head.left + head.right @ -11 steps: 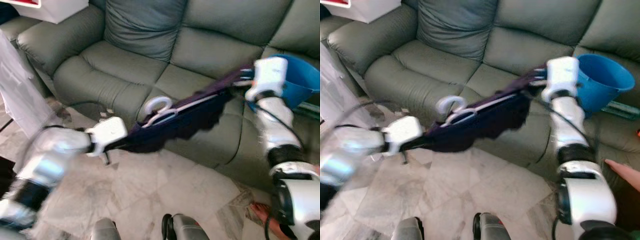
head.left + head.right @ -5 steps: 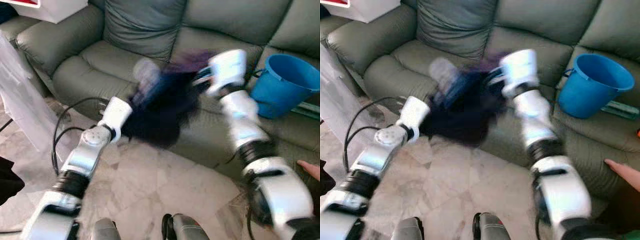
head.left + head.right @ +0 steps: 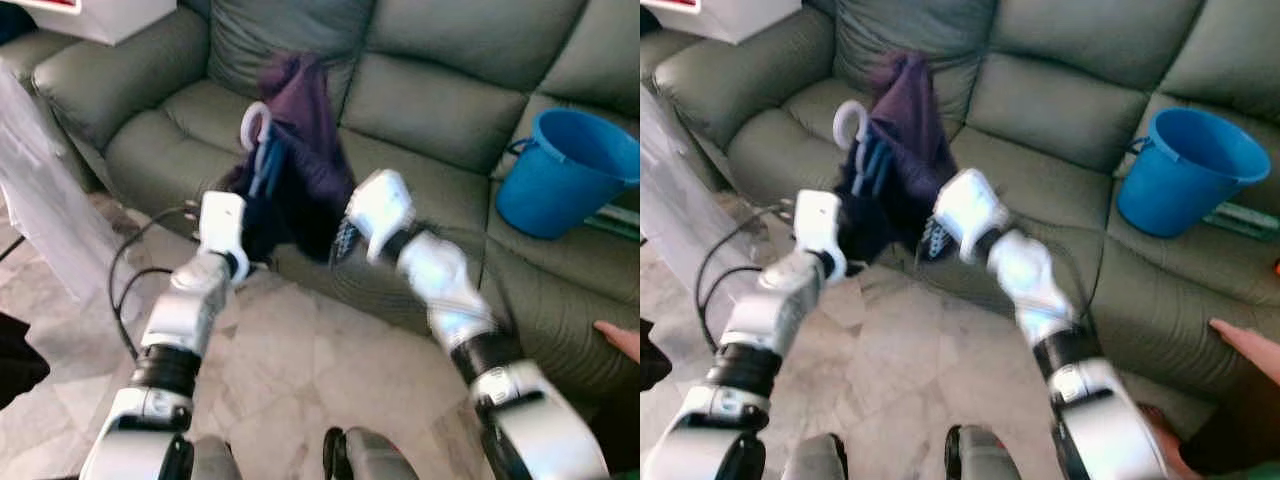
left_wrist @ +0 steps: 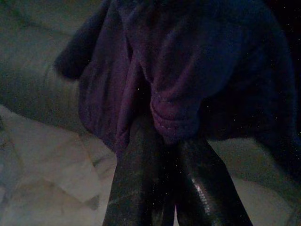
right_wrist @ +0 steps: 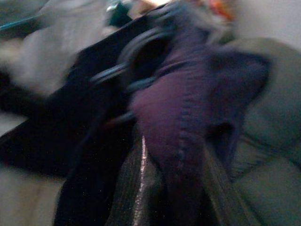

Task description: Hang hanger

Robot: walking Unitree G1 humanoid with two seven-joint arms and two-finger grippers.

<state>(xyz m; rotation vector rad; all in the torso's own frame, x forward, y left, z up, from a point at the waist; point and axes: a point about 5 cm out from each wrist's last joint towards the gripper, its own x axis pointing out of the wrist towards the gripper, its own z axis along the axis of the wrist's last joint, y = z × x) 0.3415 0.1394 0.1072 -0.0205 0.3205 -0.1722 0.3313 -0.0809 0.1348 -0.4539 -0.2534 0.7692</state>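
Note:
A dark purple garment (image 3: 305, 165) hangs bunched on a blue hanger, whose white hook (image 3: 254, 124) points up in front of the green sofa (image 3: 440, 110). My left gripper (image 4: 171, 136) is shut on a fold of the purple cloth at the garment's lower left. In the blurred right wrist view, my right gripper (image 5: 174, 155) is open around the cloth. The right hand (image 3: 375, 208) sits at the garment's lower right, close to the left hand (image 3: 222, 220). Most of the hanger's bar is hidden under the cloth.
A blue bucket (image 3: 565, 170) stands on the sofa's right seat. A person's hand (image 3: 1248, 345) reaches in at the right edge. A white plastic-covered thing (image 3: 35, 190) stands at the left. Marble floor (image 3: 330, 380) lies before the sofa.
The right arm swung leftward and the two arms drew together. The garment, stretched flat between them a second ago, now hangs bunched and upright with the hook on top.

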